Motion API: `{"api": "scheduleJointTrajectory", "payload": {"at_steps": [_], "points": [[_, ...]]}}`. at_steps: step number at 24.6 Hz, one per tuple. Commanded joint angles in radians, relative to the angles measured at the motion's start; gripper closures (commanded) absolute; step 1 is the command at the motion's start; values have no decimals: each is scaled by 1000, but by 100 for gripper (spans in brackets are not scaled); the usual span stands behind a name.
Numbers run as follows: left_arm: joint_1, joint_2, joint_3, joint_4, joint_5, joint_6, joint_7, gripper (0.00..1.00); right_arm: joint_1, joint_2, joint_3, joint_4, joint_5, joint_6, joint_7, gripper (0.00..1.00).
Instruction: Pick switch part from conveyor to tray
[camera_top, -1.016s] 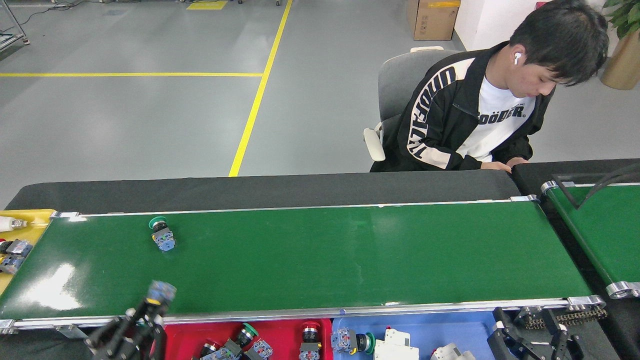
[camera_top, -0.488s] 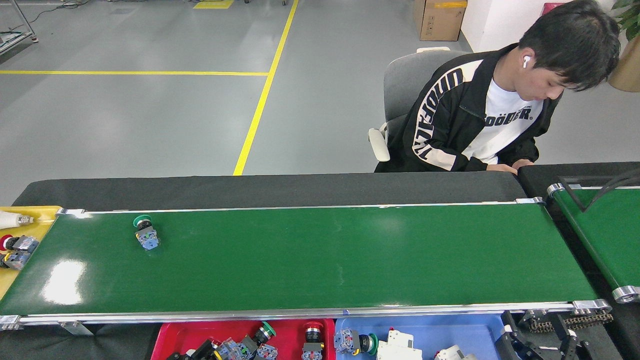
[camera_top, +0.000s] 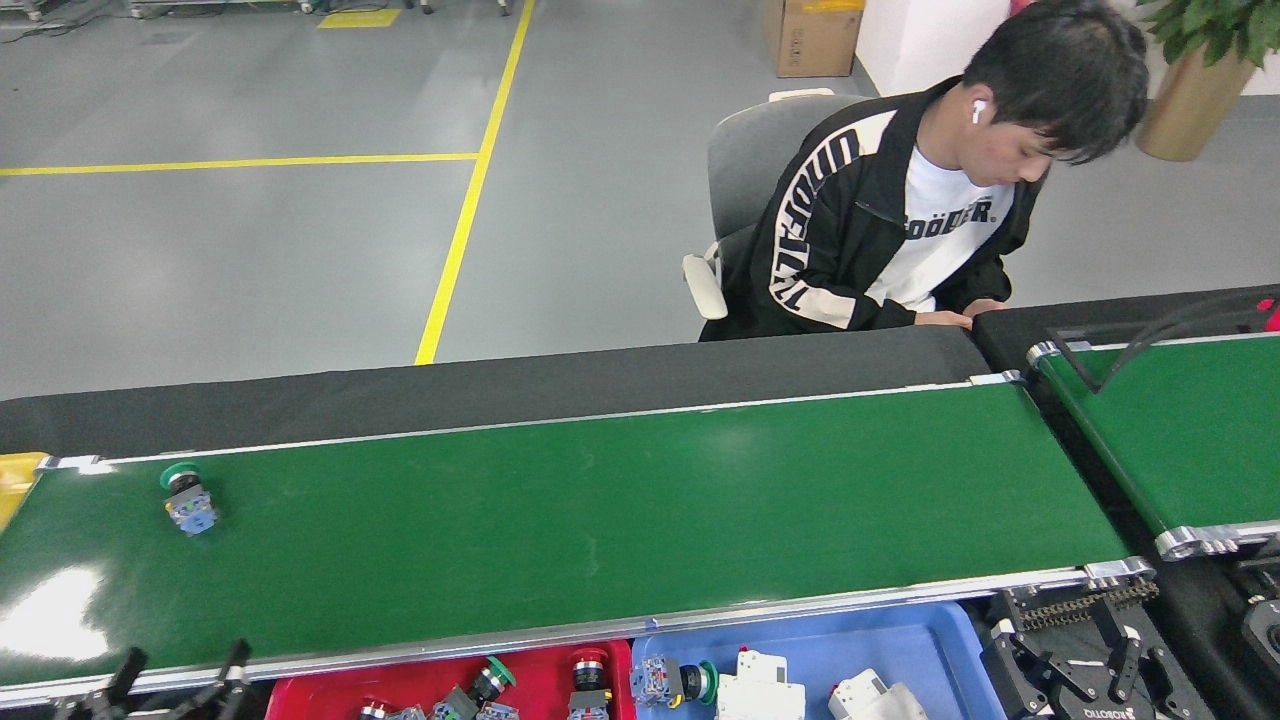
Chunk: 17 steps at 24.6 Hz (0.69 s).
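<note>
One switch part (camera_top: 186, 497) now further left on conveyor (camera_top: 600, 500); left tool (camera_top: 180, 675) spread, empty.

The red tray (camera_top: 330, 695) and the blue tray (camera_top: 900, 640) are both cut off by the bottom edge, so the parts lying in them show only in part. The left claw (camera_top: 180, 675) pokes up as two dark fingertips, its body out of frame. The right claw (camera_top: 1085, 665) is dark; its fingers are spread wide. The conveyor (camera_top: 600, 500) runs off the left edge beside a sliver of yellow tray (camera_top: 15, 475).
</note>
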Motion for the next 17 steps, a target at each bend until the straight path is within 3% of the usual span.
{"api": "scheduleJointTrajectory", "payload": {"at_steps": [1, 7, 17], "points": [[-22, 51, 31, 52, 7, 71, -4, 0, -13, 2, -1, 11, -15, -4, 1, 1], [-1, 160, 166, 200, 83, 84, -23, 0, -39, -12, -1, 149, -35, -147, -2, 1], [-45, 274, 131, 347, 152, 93, -26, 0, -48, -18, -2, 163, -36, -248, -2, 1]]}}
